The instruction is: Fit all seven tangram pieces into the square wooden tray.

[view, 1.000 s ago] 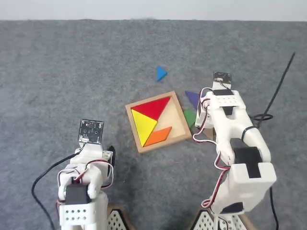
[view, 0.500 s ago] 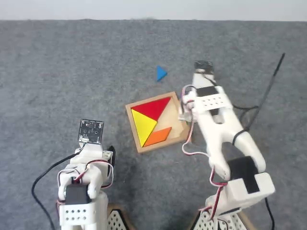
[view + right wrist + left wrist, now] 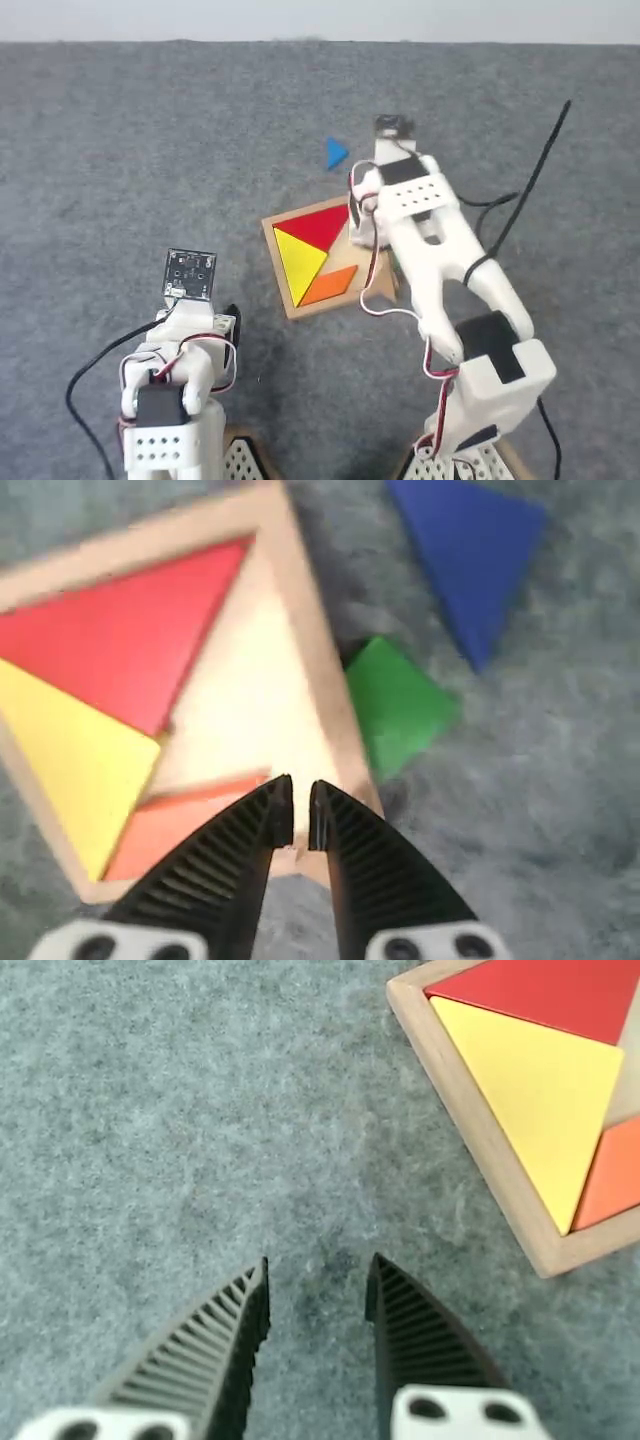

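Overhead, two close wrist views; shared tray (image 3: 281,275)

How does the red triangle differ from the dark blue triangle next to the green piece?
The red triangle lies inside the tray, touching the yellow piece; the dark blue triangle lies on the carpet outside it. The red triangle looks larger than the dark blue triangle. Both lie flat.

Grey table (image 3: 150,150) bears wooden tray (image 3: 278,268), light-blue triangle (image 3: 336,153), dark-blue triangle (image 3: 470,540), green piece (image 3: 398,705).
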